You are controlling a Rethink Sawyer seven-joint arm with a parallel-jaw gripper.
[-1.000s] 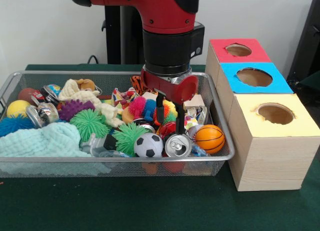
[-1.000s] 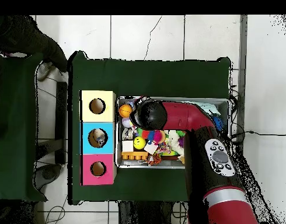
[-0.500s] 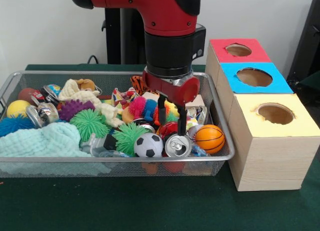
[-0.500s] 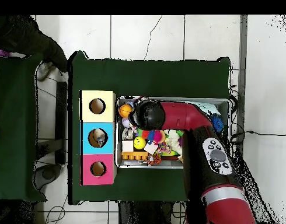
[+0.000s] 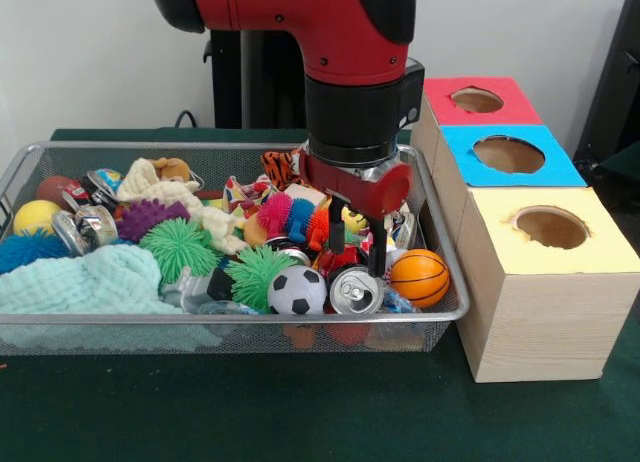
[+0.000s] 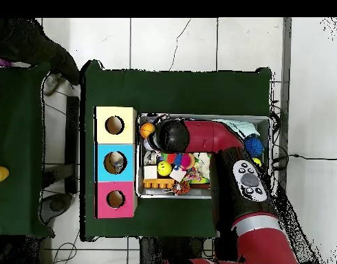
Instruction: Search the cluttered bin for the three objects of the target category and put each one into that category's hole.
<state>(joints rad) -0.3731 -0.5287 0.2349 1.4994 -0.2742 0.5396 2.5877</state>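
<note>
My gripper (image 5: 357,244) hangs open inside the right part of the wire bin (image 5: 120,319), with nothing between its black fingers (image 5: 337,225). Its tips sit just above a silver-topped can (image 5: 352,290) and a red can (image 5: 335,257). An orange basketball (image 5: 418,277) lies right of the cans and a soccer ball (image 5: 297,290) left of them. In the overhead view the arm's wrist (image 6: 172,135) covers the gripper, with the basketball (image 6: 148,129) beside it. The red (image 5: 476,100), blue (image 5: 510,154) and yellow (image 5: 550,227) hole boxes stand to the right of the bin.
The bin also holds green spiky balls (image 5: 180,247), a purple spiky ball (image 5: 150,218), a teal cloth (image 5: 90,282), a yellow ball (image 5: 35,217), more cans (image 5: 85,227) and a cream plush toy (image 5: 170,187). A person's leg (image 6: 34,48) shows at the overhead view's top left.
The gripper has shifted right in the front view and dropped slightly, still above the cans by the basketball. It stays open.
</note>
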